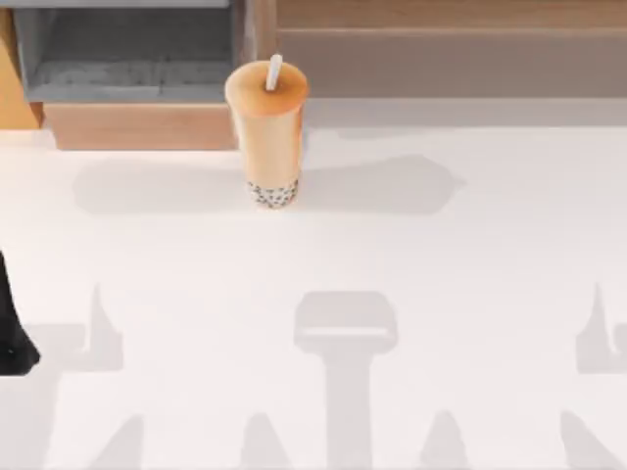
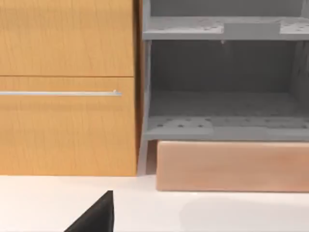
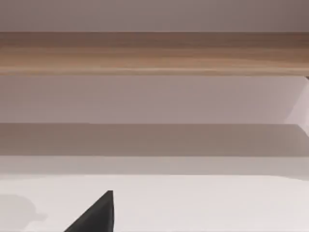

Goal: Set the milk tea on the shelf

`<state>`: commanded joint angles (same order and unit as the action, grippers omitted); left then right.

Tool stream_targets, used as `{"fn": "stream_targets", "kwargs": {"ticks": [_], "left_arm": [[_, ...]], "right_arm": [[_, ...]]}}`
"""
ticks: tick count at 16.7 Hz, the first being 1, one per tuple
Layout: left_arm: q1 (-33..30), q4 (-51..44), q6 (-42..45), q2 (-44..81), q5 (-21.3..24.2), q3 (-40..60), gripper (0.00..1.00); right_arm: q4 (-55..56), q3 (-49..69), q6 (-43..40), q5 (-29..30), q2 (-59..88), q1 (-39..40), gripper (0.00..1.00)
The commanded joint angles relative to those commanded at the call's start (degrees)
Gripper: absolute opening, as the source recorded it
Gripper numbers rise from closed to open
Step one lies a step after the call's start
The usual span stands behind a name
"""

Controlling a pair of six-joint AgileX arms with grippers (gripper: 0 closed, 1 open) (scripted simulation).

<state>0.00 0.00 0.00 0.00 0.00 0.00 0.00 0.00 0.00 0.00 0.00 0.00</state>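
Observation:
The milk tea (image 1: 266, 127) stands upright on the white table near its back edge, a tall clear cup of peach-tan drink with a white straw and dark pearls at the bottom. Behind it and to the right runs the shelf (image 1: 451, 59), a long brown ledge with a grey-brown front; the right wrist view faces the shelf (image 3: 154, 53) across bare table. My left arm (image 1: 12, 333) is a dark shape at the table's left edge, far from the cup. A dark corner of my left gripper (image 2: 96, 218) and of my right gripper (image 3: 96, 218) shows in each wrist view, holding nothing visible.
A grey-lined box compartment (image 1: 127, 49) on a light wood base (image 1: 137, 125) stands at the back left, right beside the cup. In the left wrist view a wooden cabinet front (image 2: 67, 96) with a metal handle adjoins it.

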Motion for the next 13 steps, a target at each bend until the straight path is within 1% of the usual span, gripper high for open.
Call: {"fn": "stream_targets", "kwargs": {"ticks": [3,6,9,13], "left_arm": [[0.0,0.0,0.0,0.0,0.0,0.0,1.00],[0.0,0.0,0.0,0.0,0.0,0.0,1.00],[0.0,0.0,0.0,0.0,0.0,0.0,1.00],[0.0,0.0,0.0,0.0,0.0,0.0,1.00]], "right_arm": [[0.3,0.3,0.0,0.2,0.5,0.3,1.00],[2.9,3.3,0.1,2.2,5.2,2.5,1.00],[7.5,8.9,0.1,6.2,14.6,6.6,1.00],[16.0,18.8,0.0,14.0,32.8,14.2,1.00]]}}
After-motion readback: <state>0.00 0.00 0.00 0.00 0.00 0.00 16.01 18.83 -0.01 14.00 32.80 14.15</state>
